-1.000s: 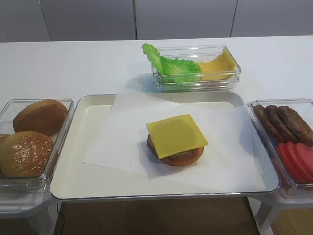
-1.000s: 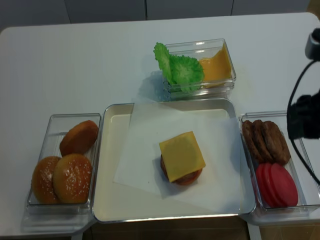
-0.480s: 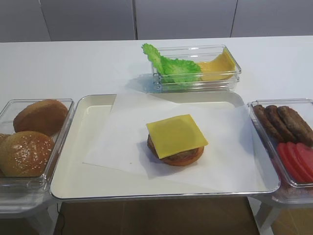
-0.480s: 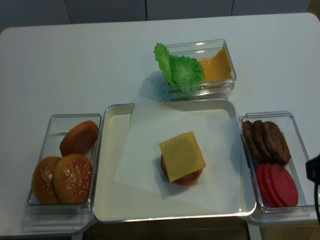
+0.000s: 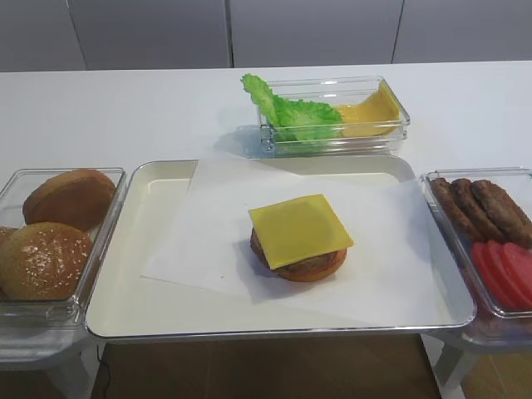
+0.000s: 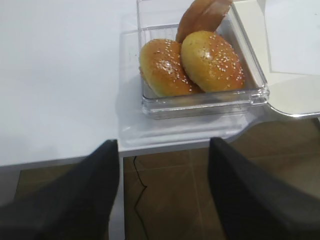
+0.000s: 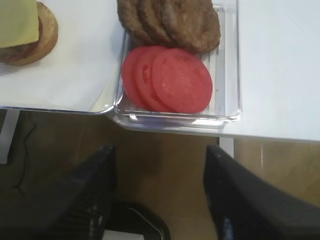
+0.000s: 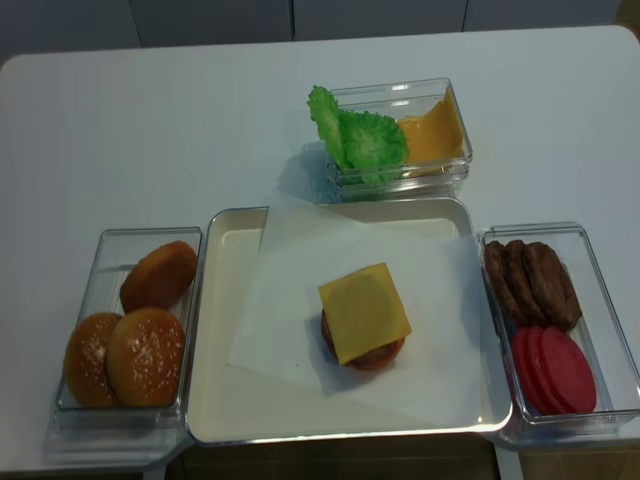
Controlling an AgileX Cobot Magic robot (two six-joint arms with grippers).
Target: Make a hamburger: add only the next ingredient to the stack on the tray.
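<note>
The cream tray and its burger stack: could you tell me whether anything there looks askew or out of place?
Mildly. The square yellow cheese slice lies rotated on the brown patty and bun stack, corners overhanging. The white paper sheet sits skewed in the cream rectangular tray. Nothing spilled.

Two high front views share the tray [image 5: 133,249]. Wrist cameras look down, off the table edge: right over tomato slices [image 7: 172,79], left over buns [image 6: 192,62].

Clear bin [image 7: 227,60] w/ 3 tomato slices [image 7: 172,80] overlapping, brown patties [image 7: 170,22] behind, cheese-topped stack [image 7: 22,32] top left on white paper [image 7: 75,70], right gripper [image 7: 160,200] fingers [image 7: 90,195] spread apart, empty, below table edge
</note>
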